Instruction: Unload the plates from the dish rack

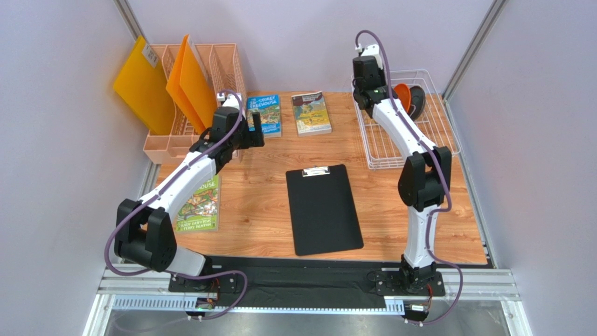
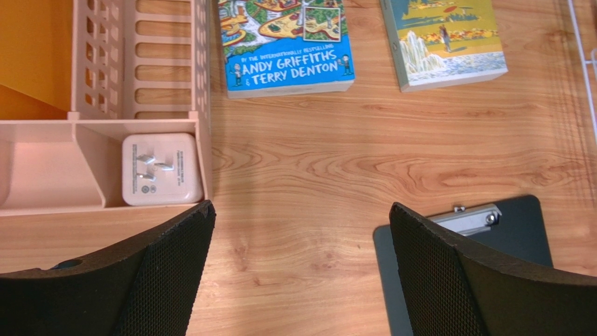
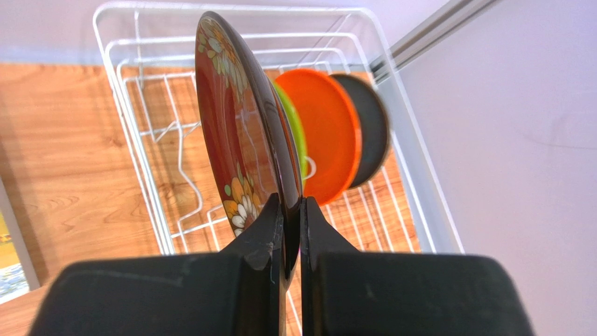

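In the right wrist view my right gripper [image 3: 291, 210] is shut on the rim of the dark red flowered plate [image 3: 231, 140], which stands on edge over the white wire dish rack [image 3: 112, 77]. Behind it, upright in the rack, are the lime green plate [image 3: 298, 133], the orange plate [image 3: 326, 133] and the dark teal-grey plate [image 3: 371, 126]. From above, the right gripper [image 1: 368, 91] sits at the far end of the rack [image 1: 413, 147], beside the orange plate [image 1: 403, 93]. My left gripper [image 2: 301, 210] is open over bare wood, holding nothing.
A peach file organiser [image 1: 203, 91] with orange folders [image 1: 189, 80] stands at the back left, a white plug adapter [image 2: 161, 168] in its front tray. Two books [image 1: 263, 114] [image 1: 311, 112] lie at the back, a third [image 1: 198, 203] at the left. A black clipboard [image 1: 324, 208] lies mid-table.
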You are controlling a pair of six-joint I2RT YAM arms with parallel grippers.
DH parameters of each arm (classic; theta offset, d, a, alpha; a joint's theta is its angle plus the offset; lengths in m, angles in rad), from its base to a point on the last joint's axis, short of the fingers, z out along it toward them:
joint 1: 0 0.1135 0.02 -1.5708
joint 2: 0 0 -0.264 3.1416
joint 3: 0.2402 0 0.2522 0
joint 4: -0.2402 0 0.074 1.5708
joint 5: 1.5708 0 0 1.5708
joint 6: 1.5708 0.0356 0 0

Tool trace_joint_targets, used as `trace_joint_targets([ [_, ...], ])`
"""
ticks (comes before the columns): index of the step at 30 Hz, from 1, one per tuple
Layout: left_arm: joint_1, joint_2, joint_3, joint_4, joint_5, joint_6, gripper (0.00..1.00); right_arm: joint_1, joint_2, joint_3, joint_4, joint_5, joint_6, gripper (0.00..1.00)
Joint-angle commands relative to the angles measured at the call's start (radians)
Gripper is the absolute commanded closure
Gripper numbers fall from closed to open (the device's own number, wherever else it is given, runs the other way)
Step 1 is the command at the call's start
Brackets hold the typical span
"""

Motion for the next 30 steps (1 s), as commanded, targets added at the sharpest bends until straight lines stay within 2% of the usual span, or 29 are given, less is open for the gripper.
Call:
trace_joint_targets([
  [1, -0.003, -0.052, -0.024, 0.049, 0.087, -0.021, 0.01, 0.004, -0.166, -0.003, 0.036, 0.028, 0.04, 1.0],
  [5, -0.003, -0.064, -0.02, 0.073, 0.188, -0.029, 0.03, 0.007, -0.277, -0.015, -0.163, -0.138, 0.166, 1.0],
  [10, -0.003, -0.078, -0.03, 0.116, 0.337, -0.087, 0.04, 0.013, -0.485, -0.202, -0.224, -0.459, 0.304, 1.0],
  [15, -0.003, -0.09, -0.079, 0.168, 0.473, -0.177, 0.07, 0.014, -0.659, -0.432, -0.135, -0.719, 0.485, 1.0],
  [16, -0.003, -0.096, -0.093, 0.2, 0.508, -0.194, 0.07, 0.014, -0.677, -0.509, -0.108, -0.833, 0.507, 1.0],
  [19, -0.003, -0.124, -0.173, 0.312, 0.588, -0.265, 0.05, 0.016, -0.738, -0.609, 0.001, -0.984, 0.571, 1.0],
  [20, -0.003, -0.132, -0.226, 0.348, 0.604, -0.291, 0.05, 0.018, -0.763, -0.674, 0.064, -1.014, 0.596, 1.0],
  [25, -0.003, -0.155, -0.348, 0.552, 0.676, -0.418, 0.04, 0.045, -0.771, -0.761, 0.121, -1.123, 0.666, 1.0],
  [30, -0.003, -0.156, -0.421, 0.625, 0.67, -0.455, 0.05, 0.082, -0.777, -0.845, 0.213, -1.183, 0.716, 1.0],
])
